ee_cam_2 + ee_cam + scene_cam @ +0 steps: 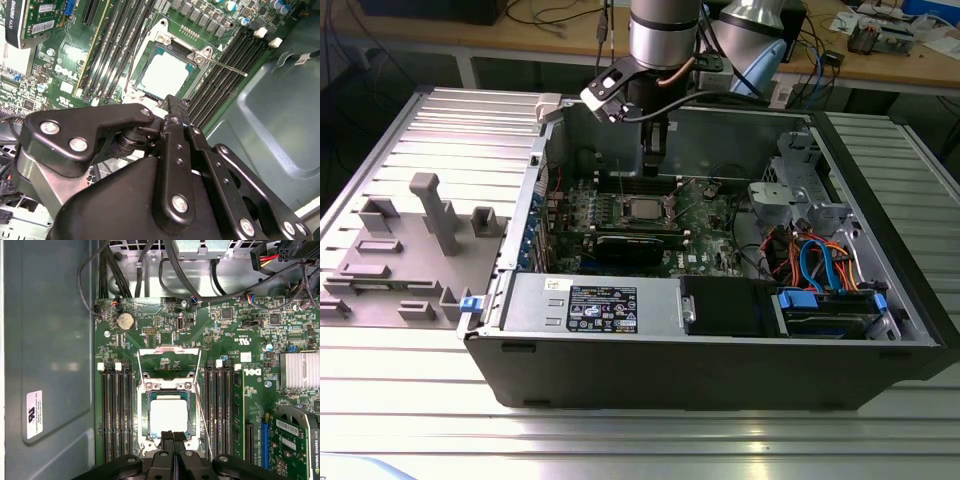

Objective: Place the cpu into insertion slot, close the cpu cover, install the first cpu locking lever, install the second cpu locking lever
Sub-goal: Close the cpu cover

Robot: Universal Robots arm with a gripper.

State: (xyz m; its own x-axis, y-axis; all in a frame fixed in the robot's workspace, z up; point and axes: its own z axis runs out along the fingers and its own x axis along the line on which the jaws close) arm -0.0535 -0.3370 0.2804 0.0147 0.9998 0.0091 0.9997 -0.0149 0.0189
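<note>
We record one flat square chip (169,414) with a pale matte metal top, seated in the dark square socket (145,412) on the green circuit board (150,315). One edge is hidden under the black fingertips of the gripper (173,436), which are drawn together tip against tip. The thin silvery cover (169,350), a frame with a square cut-out, stands open off the socket. A thin wire lever (202,410) runs beside it, one end lost behind the gripper. In the exterior view the gripper is at twelve o'clock of the chip and a long black card (635,245) at six.
</note>
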